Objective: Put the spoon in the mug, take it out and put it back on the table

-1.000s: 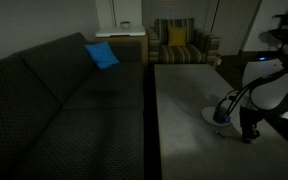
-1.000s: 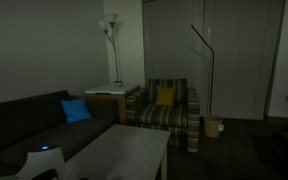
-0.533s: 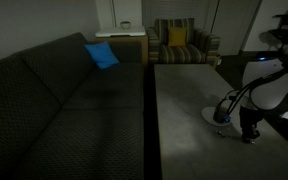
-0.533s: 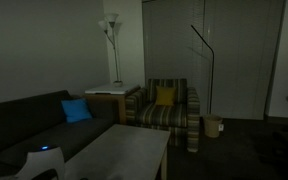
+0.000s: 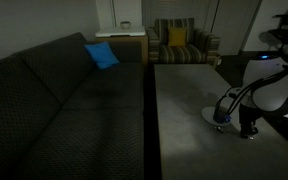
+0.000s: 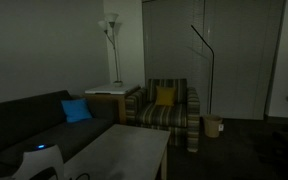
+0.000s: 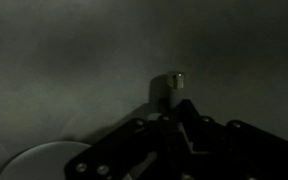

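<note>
Just gripper (image 7: 172,113) w/ spoon (image 7: 171,85), nr mug (image 5: 222,116)

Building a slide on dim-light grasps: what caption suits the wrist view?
Jaws shut on the spoon, grey table behind, white saucer at lower left.

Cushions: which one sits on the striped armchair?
The yellow cushion, on the armchair; the blue cushion lies on the dark sofa instead.

- Super dim room, plain pale walls.
- Dark patterned sofa (image 5: 64,100) over at 9 o'clock, blue cushion (image 5: 101,55) at its far end.
- Striped armchair (image 5: 182,42) with yellow cushion (image 5: 176,37) at 12, floor lamp (image 6: 111,45) around 11.
</note>
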Motion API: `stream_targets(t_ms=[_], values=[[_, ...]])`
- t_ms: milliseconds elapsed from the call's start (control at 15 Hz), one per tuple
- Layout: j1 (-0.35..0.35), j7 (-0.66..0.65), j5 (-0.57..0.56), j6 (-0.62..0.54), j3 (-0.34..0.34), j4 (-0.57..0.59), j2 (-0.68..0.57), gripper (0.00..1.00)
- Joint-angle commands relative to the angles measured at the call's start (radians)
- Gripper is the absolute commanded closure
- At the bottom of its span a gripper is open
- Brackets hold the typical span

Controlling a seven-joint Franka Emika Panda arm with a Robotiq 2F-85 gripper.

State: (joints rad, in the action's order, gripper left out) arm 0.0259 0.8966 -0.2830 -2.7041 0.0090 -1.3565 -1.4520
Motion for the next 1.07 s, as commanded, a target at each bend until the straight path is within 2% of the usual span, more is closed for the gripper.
stream_targets(t_ms=[0,267,333,1000], values=[[-0.06,-0.069,-0.021,-0.071,-0.062,-0.131,0.084,0.96],[-0.104,-0.093,-0.015,-0.07,-0.091,-0.208,0.137,0.96],[-0.093,-0.116,-0.051,-0.063,-0.079,-0.217,0.146,0.96],[-0.091,-0.203,-0.146,-0.099,-0.073,-0.352,0.258,0.96]])
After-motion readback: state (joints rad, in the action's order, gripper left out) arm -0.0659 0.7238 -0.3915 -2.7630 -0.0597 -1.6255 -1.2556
